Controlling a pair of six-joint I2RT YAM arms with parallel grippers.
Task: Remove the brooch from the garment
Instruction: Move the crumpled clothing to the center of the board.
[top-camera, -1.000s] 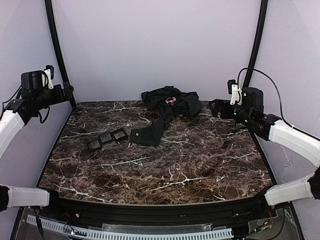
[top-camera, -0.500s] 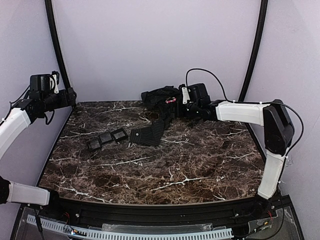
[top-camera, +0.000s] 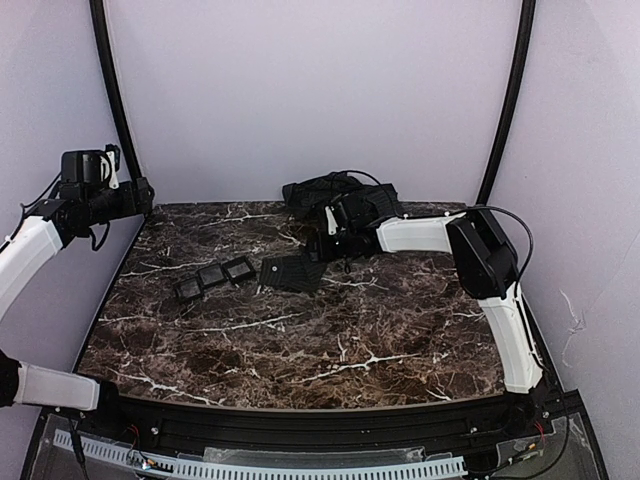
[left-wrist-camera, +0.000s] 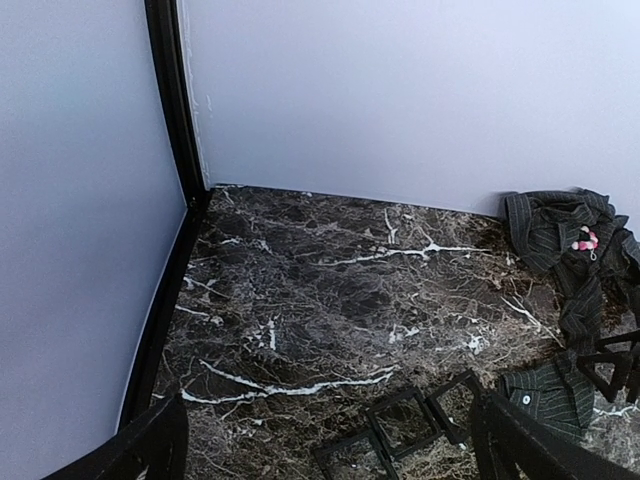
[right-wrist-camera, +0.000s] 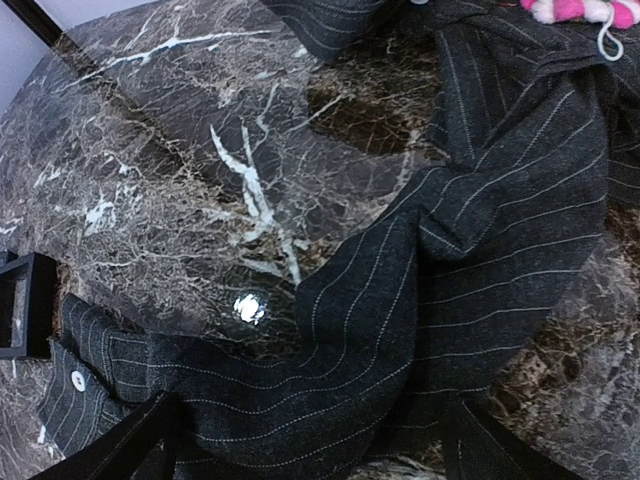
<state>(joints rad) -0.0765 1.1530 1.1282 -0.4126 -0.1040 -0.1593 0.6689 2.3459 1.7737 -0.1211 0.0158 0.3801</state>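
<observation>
Pink brooch seemingly pinned to striped garment, right jaws spread over it, left jaws spread, well apart

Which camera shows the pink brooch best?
Left wrist: the brooch shows whole on the shirt, though small. Right wrist crops it at the top edge; from the top view I cannot make it out.

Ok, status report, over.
Left gripper open, far left. Right gripper open, low over shirt. Brooch on shirt, ungrasped. Nothing covers it.
</observation>
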